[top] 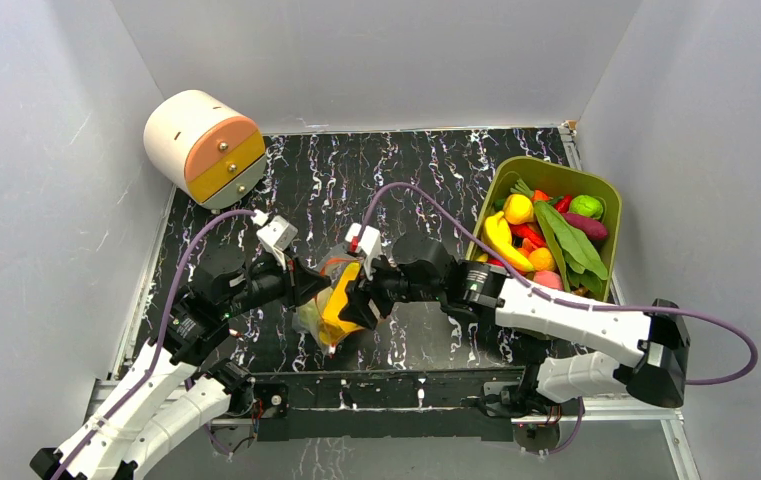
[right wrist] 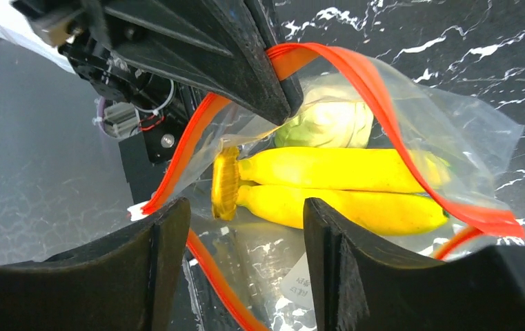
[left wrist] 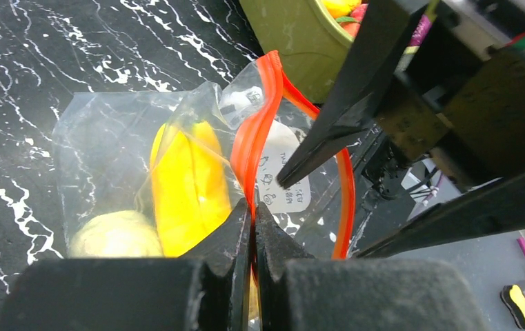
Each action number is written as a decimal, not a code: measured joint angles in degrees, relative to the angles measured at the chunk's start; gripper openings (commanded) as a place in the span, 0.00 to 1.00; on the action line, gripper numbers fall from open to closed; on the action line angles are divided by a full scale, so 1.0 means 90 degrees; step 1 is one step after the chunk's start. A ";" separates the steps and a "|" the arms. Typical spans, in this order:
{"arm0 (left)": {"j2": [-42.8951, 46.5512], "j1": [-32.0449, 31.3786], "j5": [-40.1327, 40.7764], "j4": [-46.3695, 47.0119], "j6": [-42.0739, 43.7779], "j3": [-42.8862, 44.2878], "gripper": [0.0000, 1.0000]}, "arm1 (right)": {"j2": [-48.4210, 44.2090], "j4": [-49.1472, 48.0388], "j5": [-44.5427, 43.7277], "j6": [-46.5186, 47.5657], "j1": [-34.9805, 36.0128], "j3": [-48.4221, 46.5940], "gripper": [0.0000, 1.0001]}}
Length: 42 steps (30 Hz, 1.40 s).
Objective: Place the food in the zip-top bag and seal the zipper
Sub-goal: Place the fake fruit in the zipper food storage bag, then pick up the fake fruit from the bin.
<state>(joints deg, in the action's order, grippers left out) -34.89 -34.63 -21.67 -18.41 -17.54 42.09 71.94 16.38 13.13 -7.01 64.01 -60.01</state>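
Pinching: your left gripper has its jaws pressed together on the zipper, holding one lip of the zip-top bag up above the table.
Right gripper: your right gripper stands spread at the bag's mouth with nothing between its fingers; in the left wrist view one fingertip reaches past the red-orange strip.
Food in the bag: the bananas lie inside, stem end toward the mouth, with a pale green round one touching them on the far side.
Food outside: more pieces fill the olive tub on your right, well apart from the bag.
Step in hand: filling, by my reading; the mouth gapes and the zipper is not yet sealed.
Next move: draw your right gripper out without snagging the far lip. Then either fetch another piece from the tub or bring the two lips together. Sealing calls for a straight strip and a pinch run along it from one end, so hold the left pinch firm.
Slider: a small white piece sits at the strip's end; you cannot tell if it is the tab.
Writing: a white label on the bag carries dark handwriting, too small to read; no brand shows.
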 measured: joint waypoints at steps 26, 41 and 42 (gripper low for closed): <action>-0.0357 0.0000 0.1717 -0.0236 0.0811 0.0563 0.00 | -0.0979 0.1814 -0.3215 -0.2635 0.0000 -0.1358 0.98; -0.0903 0.0000 0.2084 -0.0228 0.1387 0.1103 0.00 | -0.1018 0.3521 -0.5282 -0.3065 -0.0811 -0.1523 0.93; -0.0889 0.0002 0.2076 -0.0206 0.1382 0.1061 0.00 | -0.0998 0.3541 -0.5224 -0.3050 -0.1064 -0.1506 0.90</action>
<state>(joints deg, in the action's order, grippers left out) -42.89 -34.61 -2.98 -20.27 -5.10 51.64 62.96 48.25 -33.89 -34.46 54.43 -73.56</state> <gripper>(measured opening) 0.009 0.965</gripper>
